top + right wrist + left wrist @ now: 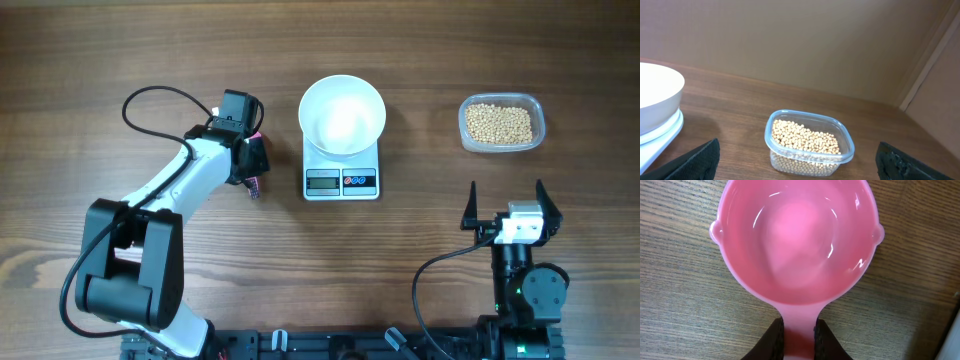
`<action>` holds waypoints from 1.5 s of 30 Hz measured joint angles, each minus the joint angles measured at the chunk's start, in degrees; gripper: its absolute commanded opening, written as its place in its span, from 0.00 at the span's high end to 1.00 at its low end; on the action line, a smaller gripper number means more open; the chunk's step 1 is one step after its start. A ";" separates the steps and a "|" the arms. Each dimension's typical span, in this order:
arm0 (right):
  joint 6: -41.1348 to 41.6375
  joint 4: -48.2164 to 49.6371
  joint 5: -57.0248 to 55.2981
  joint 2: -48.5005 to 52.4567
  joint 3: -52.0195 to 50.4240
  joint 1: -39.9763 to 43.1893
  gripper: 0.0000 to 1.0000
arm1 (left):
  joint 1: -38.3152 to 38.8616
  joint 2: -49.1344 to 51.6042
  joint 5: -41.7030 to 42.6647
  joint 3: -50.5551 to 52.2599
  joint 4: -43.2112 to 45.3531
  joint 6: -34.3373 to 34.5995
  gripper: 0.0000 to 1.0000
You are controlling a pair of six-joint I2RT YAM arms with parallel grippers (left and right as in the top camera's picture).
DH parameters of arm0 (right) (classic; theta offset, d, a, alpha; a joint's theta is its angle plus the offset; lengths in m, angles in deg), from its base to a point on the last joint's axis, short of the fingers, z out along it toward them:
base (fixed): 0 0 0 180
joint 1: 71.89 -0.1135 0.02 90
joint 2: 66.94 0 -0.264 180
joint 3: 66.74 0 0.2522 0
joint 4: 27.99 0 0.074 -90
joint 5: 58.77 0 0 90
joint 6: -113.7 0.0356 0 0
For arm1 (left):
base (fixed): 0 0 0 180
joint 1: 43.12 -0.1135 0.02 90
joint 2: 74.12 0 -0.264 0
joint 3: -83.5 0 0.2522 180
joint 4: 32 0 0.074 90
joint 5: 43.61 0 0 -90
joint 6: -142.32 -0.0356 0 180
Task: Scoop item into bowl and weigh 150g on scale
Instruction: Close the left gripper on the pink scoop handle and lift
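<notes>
Left end effector (799, 341) clamped on the handle of a glossy round pink scoop (797, 235). Right end effector (504, 192) spread wide near a clear tub (847, 150) of round beans (805, 137).

My jaws stand wide apart, one dark tip at each lower corner. Ahead between them, on the worktop (735, 107), sits a clear tub (790, 162) partly filled with pale beans (805, 139). At the left edge, the white bowl (657, 97) rests on the scale (662, 134), well apart from the tub.
</notes>
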 measured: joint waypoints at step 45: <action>30.38 3.65 22.73 -0.02 -0.02 0.00 0.00 | 0.00 -20.52 11.52 -12.94 -15.58 13.25 0.96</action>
